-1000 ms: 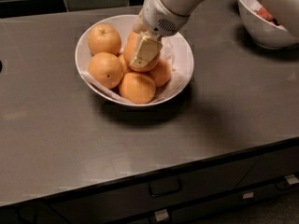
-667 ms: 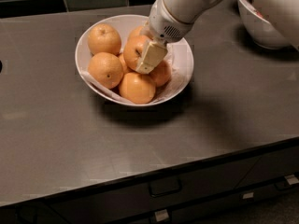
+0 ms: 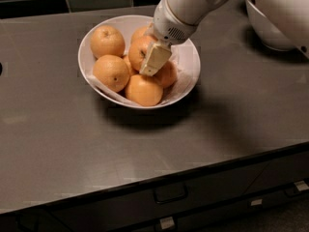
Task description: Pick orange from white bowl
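Observation:
The white bowl [image 3: 188,79] stands on the dark counter, left of centre, lined with crinkled white paper and holding several oranges. My gripper [image 3: 154,59] reaches down into the bowl from the upper right. It rests against the right side of the orange [image 3: 139,50] that sits on top of the middle of the pile, with its dark stem dimple facing the camera. The far side of this orange is hidden behind the gripper and the white wrist [image 3: 176,16]. Other oranges lie at the left [image 3: 107,41], front left [image 3: 111,72] and front [image 3: 143,90].
A second white bowl [image 3: 270,33] stands at the back right, partly hidden by my arm. The grey counter [image 3: 72,144] ends at a front edge with drawers and a handle [image 3: 170,193] below. A dark tiled wall runs along the back.
The gripper and arm have shifted slightly right and down in the bowl, which uncovers more of the centre orange. The front and front left oranges have shifted slightly right, and the bowl has hardly moved.

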Controlling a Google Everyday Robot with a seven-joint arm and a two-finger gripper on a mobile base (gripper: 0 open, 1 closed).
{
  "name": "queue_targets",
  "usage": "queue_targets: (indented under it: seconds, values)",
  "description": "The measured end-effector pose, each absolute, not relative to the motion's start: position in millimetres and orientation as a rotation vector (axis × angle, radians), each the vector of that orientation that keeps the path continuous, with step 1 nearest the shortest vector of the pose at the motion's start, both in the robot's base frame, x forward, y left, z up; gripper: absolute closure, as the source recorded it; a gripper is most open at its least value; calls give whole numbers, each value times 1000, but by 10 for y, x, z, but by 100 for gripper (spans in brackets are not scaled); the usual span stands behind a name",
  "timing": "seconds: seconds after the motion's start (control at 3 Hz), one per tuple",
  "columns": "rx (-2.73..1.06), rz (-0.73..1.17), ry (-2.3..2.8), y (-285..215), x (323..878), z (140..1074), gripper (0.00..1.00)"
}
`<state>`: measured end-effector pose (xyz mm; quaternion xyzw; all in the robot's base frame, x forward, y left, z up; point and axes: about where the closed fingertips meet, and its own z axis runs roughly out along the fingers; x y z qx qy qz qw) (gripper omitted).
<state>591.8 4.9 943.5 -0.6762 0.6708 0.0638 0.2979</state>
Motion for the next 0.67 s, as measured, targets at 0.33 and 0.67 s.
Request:
queue_targets:
  seconds: [0.33, 0.67]
  values:
    - [-1797, 169, 1782, 49, 5918, 9437, 78]
    - [-1791, 168, 1759, 81, 5877, 9515, 99]
